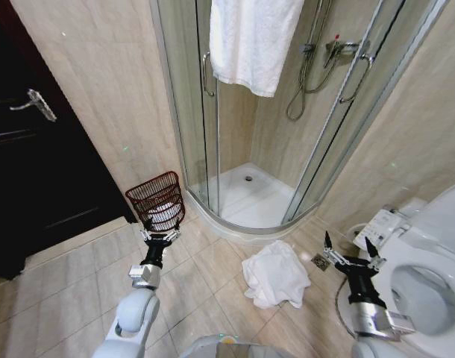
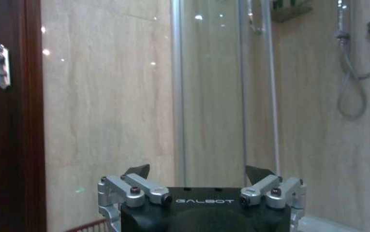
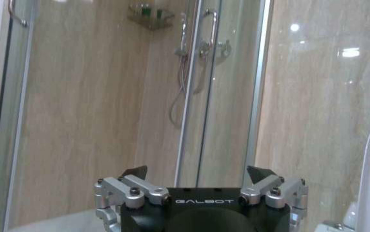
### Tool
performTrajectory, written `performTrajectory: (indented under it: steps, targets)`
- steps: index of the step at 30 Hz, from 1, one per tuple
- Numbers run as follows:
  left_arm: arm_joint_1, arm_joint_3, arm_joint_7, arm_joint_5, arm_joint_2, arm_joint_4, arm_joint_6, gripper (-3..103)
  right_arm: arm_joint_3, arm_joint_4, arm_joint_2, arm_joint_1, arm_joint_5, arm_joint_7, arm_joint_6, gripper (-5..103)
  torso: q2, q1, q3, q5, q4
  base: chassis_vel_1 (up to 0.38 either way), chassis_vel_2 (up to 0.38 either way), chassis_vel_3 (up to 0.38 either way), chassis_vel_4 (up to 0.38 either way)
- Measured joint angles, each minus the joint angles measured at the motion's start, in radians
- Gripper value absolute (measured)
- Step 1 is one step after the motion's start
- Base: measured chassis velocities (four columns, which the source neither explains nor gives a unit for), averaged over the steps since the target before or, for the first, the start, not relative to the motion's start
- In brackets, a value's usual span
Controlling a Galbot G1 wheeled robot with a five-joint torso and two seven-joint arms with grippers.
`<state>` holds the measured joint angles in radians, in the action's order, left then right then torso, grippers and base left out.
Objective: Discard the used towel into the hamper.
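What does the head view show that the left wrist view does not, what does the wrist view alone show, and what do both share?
Head view alone: the crumpled white towel on the floor tiles, the towel hanging over the shower door, the toilet, and the right gripper, open. Left wrist view alone: a close look at the left gripper, fingers spread open with nothing between them. Shared: the hamper, just its rim in the wrist view, the dark door's handle and the shower hose.

Two towels: one (image 1: pixel 274 274) on floor, one (image 1: pixel 250 41) hanging on shower.
One hamper (image 1: pixel 159 200), something white inside.
Two grippers: left (image 1: pixel 159 236), right (image 1: pixel 348 247).
One door (image 1: pixel 41 142).
One toilet (image 1: pixel 429 268).
One shower hose (image 1: pixel 309 74).
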<state>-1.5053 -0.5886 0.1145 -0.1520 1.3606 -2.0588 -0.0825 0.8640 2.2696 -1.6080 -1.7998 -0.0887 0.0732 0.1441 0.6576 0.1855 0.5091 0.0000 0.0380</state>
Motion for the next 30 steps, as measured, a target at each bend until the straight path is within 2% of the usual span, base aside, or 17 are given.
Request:
performTrajectory:
  steps: [8,16,19,24,27,30]
  targets:
    - [0.031,-0.019,0.012,-0.009,-0.017,-0.027,0.078,100,-0.015,-0.031,0.0,0.007,0.027,0.013,0.005,100,0.036,0.016,0.02,0.0001,0.0001,0.0,0.0,0.0,0.0]
    - [0.03,-0.015,0.011,-0.006,-0.017,-0.036,0.095,100,-0.031,0.004,0.0,0.011,0.024,0.013,-0.008,100,0.065,0.028,0.038,0.0,0.0001,0.0,0.0,0.0,0.0]
    - [0.026,-0.014,0.009,-0.004,-0.013,-0.041,0.097,100,-0.056,0.037,0.0,0.012,0.001,0.008,-0.033,100,0.08,0.034,0.046,-0.0001,0.0001,0.0,0.0,0.0,0.0]
    - [0.03,-0.016,0.009,-0.003,-0.007,-0.047,0.097,100,-0.121,0.052,0.002,0.03,-0.02,-0.037,-0.061,100,0.105,0.045,0.059,0.0,0.0001,0.0,0.0,0.0,0.0]
    - [0.03,-0.014,0.007,-0.004,-0.01,-0.057,0.099,100,-0.147,0.058,0.028,0.021,-0.049,-0.063,-0.071,100,0.114,0.05,0.065,0.0,0.0001,0.0,0.0,0.0,0.0]
    - [0.026,0.004,0.004,-0.016,-0.018,-0.082,0.111,100,-0.176,0.09,0.085,-0.007,-0.089,-0.09,-0.087,100,0.134,0.057,0.076,-0.0001,0.0001,0.0,0.0,0.0,0.0]
